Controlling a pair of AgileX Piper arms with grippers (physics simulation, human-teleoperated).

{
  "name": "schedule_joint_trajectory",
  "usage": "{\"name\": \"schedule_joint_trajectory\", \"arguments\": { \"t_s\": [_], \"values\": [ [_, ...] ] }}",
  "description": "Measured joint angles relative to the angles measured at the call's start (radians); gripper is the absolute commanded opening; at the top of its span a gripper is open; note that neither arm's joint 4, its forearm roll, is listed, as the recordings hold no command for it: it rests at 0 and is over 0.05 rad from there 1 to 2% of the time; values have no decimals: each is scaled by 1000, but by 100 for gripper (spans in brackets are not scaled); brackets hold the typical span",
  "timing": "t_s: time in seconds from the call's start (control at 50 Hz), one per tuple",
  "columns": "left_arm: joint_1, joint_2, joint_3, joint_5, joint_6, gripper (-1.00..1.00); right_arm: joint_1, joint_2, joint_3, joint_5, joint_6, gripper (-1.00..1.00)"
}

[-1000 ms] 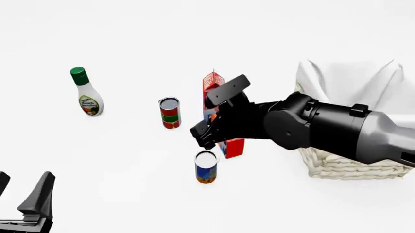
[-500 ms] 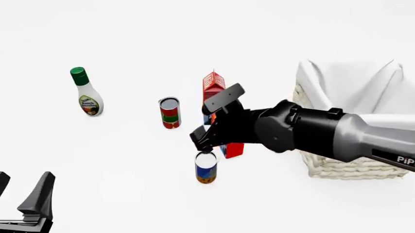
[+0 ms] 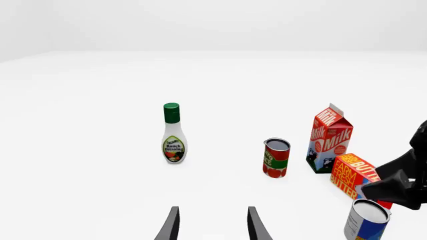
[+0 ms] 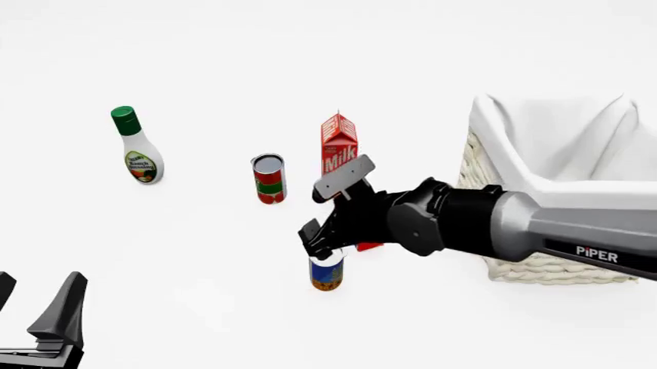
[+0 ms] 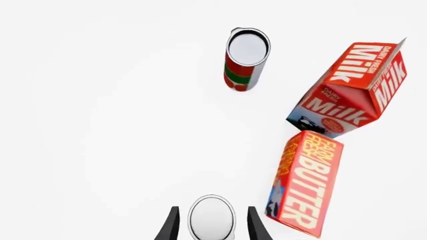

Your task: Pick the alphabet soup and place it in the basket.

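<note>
The alphabet soup is a small can with a blue label and an orange-brown base, standing upright at the table's middle front. My right gripper hangs directly over it, open. In the right wrist view the can's silver-white top lies between the two fingers, with a small gap on each side. The left wrist view has the can under the dark right gripper. The basket, cream wicker with a white cloth lining, stands at the right. My left gripper rests open at the front left, holding nothing.
A red-and-green can stands behind and left of the soup. A milk carton and a red butter box stand close behind and right of it. A ranch dressing bottle is at the far left.
My right gripper has come down and toward the front, from above the butter box to straddling the soup can's top. The left arm has not moved.
</note>
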Motion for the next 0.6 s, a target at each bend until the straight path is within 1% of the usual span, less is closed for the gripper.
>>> {"name": "schedule_joint_trajectory", "arguments": {
  "t_s": [0.6],
  "values": [
    [0, 0, 0, 0, 0, 100, 3, 44, 37, -45, -6, 100]
  ]
}}
